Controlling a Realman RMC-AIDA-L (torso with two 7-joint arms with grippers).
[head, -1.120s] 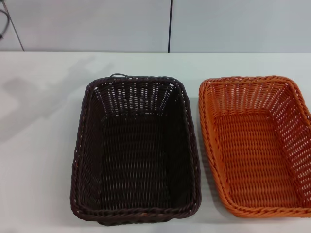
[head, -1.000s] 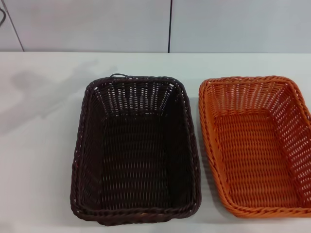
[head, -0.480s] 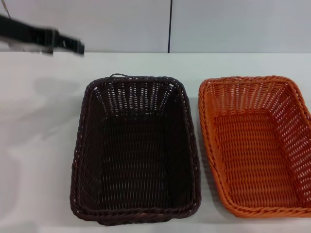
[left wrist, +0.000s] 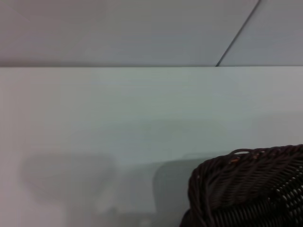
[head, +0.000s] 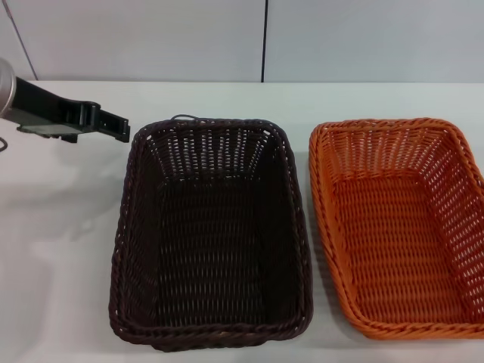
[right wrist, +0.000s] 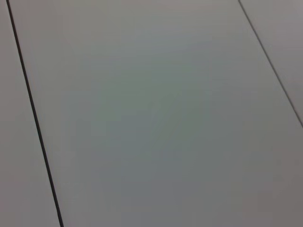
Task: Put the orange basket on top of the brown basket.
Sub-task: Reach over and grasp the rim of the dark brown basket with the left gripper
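From the head view, the left pincer (head: pixel 121 128) reaches in from the left side, raised over the white worktop (head: pixel 60 249); whether it is open or closed I cannot tell. Its tip lies just beside the far left corner of the brown basket (head: pixel 212 234), which extends from the pincer toward the robot and to its right. Well beyond that, on the far side of the brown one from the pincer, sits the orange basket (head: pixel 397 227), near its neighbour with a narrow strip of worktop between them. Both stand upright with nothing inside. A pale wall (head: pixel 151 38) rises behind the worktop.

The left wrist view shows bare worktop (left wrist: pixel 118 123), a corner of the brown basket's braided rim (left wrist: pixel 246 165) close by, and the wall (left wrist: pixel 118 28).

The right wrist view shows only a pale panelled surface (right wrist: pixel 156 118) with dark seams; the right pincer does not appear in any view.
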